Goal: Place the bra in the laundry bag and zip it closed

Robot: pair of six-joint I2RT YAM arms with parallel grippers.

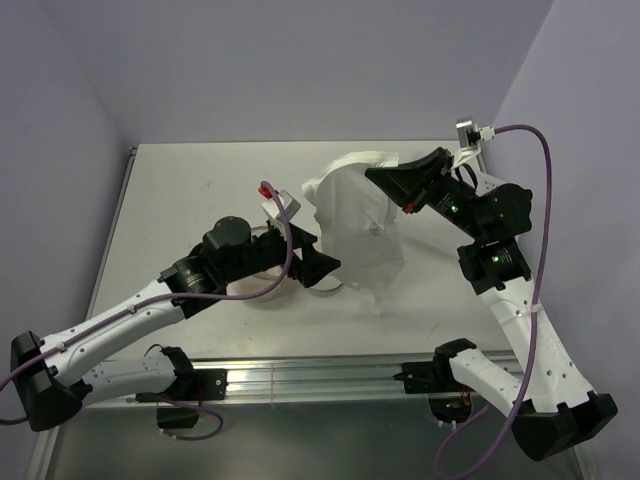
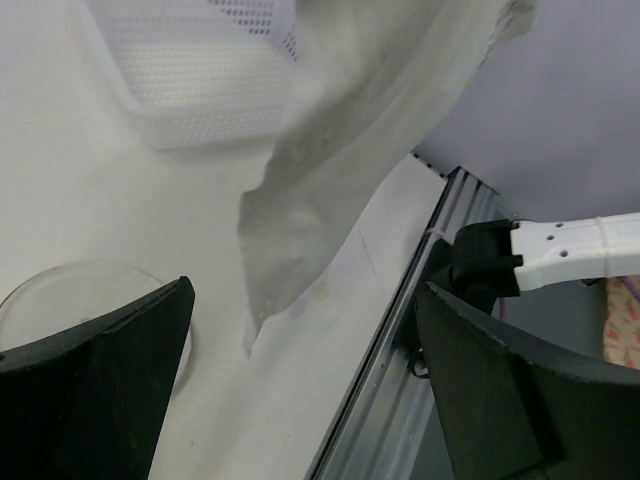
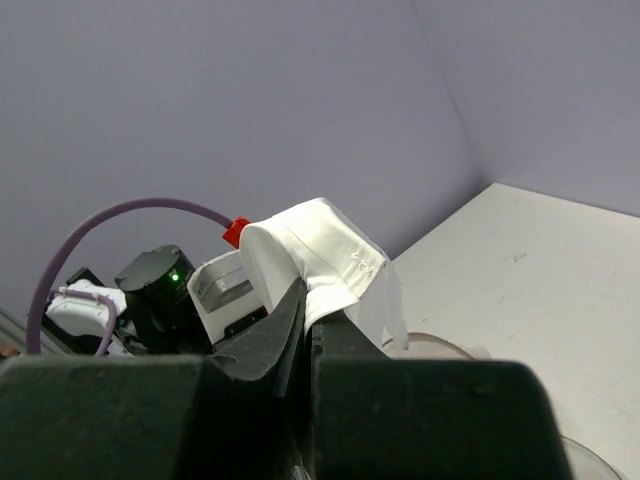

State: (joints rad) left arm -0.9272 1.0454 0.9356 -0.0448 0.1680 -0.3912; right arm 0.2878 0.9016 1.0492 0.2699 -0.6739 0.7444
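Top view. The laundry bag (image 1: 355, 225) is hanging as a limp whitish drape just past the centre of the table (image 1: 180, 200), toward 1 o'clock. Its lower end is hanging free above the tabletop at 5 o'clock of the drape. A small dark mark is showing on its front face. Whether the bra is inside cannot be told.

The right gripper (image 1: 370, 174) is reaching in from 3 o'clock and is pinching the upper edge of the bag at its 1 o'clock corner. In the right wrist view the two fingers are pressing together on a fold of white fabric, which is bulging up above them.

The left gripper (image 1: 328, 270) is sitting at 8 o'clock of the bag, near its lower half. Its jaws are standing wide apart and are holding nothing. In the left wrist view the bag's edge is hanging between and beyond the two dark fingers (image 2: 110, 370), apart from them.

A round clear disc (image 1: 262, 292) is lying on the table under the left arm. A perforated plastic bin (image 2: 200, 90) is standing beside the bag, beyond the left fingers.
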